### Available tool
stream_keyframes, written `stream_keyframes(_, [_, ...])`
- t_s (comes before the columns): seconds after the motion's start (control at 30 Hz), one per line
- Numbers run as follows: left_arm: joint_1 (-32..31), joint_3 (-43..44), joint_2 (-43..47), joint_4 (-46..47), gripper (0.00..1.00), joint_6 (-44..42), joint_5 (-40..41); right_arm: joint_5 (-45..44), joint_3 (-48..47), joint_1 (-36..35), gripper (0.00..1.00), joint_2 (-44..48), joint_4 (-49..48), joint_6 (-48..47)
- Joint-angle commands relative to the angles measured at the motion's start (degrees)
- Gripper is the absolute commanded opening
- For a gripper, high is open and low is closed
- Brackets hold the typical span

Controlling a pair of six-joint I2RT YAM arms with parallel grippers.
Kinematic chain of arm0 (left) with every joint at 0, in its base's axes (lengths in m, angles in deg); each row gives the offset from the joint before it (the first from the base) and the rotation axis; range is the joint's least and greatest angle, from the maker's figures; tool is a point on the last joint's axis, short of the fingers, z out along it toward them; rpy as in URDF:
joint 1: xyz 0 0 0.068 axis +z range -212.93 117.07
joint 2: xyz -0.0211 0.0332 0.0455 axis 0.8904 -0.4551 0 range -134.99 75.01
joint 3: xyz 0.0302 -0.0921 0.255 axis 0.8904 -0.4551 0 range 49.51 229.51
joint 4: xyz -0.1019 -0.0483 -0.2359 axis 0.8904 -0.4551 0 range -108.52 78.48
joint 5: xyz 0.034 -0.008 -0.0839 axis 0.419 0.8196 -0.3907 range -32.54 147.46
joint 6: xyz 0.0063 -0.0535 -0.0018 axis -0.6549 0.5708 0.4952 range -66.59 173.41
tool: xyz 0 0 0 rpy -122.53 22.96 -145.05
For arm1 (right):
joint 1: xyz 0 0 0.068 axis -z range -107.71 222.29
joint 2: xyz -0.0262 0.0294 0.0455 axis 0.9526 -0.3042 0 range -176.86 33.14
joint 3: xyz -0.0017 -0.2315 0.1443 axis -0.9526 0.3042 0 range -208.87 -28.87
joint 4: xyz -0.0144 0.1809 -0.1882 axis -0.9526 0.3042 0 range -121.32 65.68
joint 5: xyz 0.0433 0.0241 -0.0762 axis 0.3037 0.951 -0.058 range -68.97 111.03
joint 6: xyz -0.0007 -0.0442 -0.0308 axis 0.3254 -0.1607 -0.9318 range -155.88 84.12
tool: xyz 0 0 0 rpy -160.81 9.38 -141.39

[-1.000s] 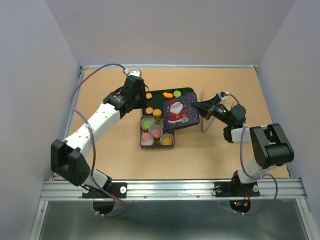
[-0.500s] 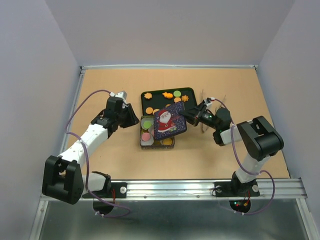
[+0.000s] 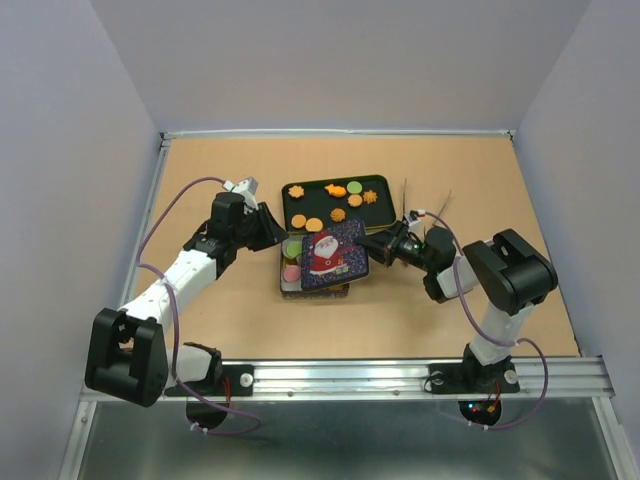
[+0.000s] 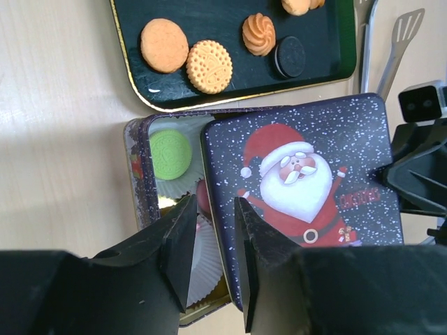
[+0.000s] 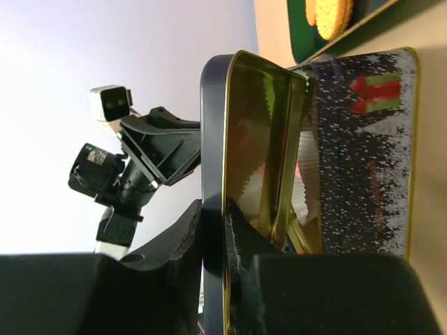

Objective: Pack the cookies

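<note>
A dark blue Santa lid [image 3: 333,255] hangs tilted over the right part of the open tin [image 3: 288,283], with my right gripper [image 3: 375,247] shut on its right edge. In the right wrist view the lid's gold inside [image 5: 258,139] faces the tin's wall [image 5: 363,139]. In the tin lie a green cookie [image 4: 170,153] and a pink one, in white paper cups [image 4: 206,258]. Several orange cookies [image 4: 164,45] sit on the dark tray [image 3: 318,205] behind. My left gripper [image 4: 213,206] hovers by the tin's left edge, narrowly open and holding nothing.
A metal spatula [image 4: 405,35] and a second utensil lie right of the tray, close to my right arm. A dark sandwich cookie [image 4: 288,56] sits on the tray's right side. A pale wood-grain table stands inside grey walls.
My right gripper carried the lid left and down over the tin, so it covers more of the cups. My left arm pulled back from the tray, then edged right to the tin's left side.
</note>
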Motion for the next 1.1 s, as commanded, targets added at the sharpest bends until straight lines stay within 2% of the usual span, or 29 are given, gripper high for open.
stream_keyframes(0.0, [0.38, 0.00, 0.03, 2.82, 0.38, -0.09, -1.47, -0.47, 2.36, -0.17, 0.02, -1.43, -29.43, -4.52])
stream_keyframes(0.07, [0.38, 0.08, -0.23, 2.82, 0.37, -0.09, -1.38, -0.20, 2.71, -0.17, 0.07, -2.13, -29.43, -5.14])
stream_keyframes(0.1, [0.38, 0.08, -0.32, 2.82, 0.36, -0.18, -1.47, -0.02, 2.89, -0.17, 0.17, -2.31, -29.43, -5.31])
stream_keyframes(0.17, [0.38, 0.17, -0.41, 2.82, 0.36, -0.18, -1.38, 0.68, 3.24, -0.17, 0.29, -2.66, -29.43, -5.93])
stream_keyframes(0.2, [0.38, 0.26, -0.58, 2.82, 0.36, -0.27, -1.38, 0.85, 3.33, -0.17, 0.42, -2.84, -29.43, -5.93])
stream_keyframes(0.3, [0.38, 0.35, -0.76, 2.73, 0.35, -0.44, -1.38, 1.03, 3.94, -0.17, 0.61, -2.84, -29.35, -6.28])
stream_keyframes(0.33, [0.38, 0.44, -0.93, 2.73, 0.35, -0.53, -1.38, 1.21, 4.03, -0.17, 0.64, -2.93, -29.34, -6.37])
stream_keyframes(0.4, [0.38, 0.61, -1.02, 2.64, 0.35, -0.53, -1.29, 1.29, 4.38, -0.17, 0.67, -3.10, -29.35, -6.46])
stream_keyframes(0.7, [0.38, 0.61, -1.46, 2.64, 0.34, -0.53, -1.47, 1.73, 3.95, -0.17, 0.67, -3.45, -29.35, -5.76])
stream_keyframes(1.07, [0.38, -1.58, -0.76, 4.57, 0.33, 0.52, -2.16, 1.82, -1.59, -0.52, 0.68, -6.26, -28.82, -2.41])
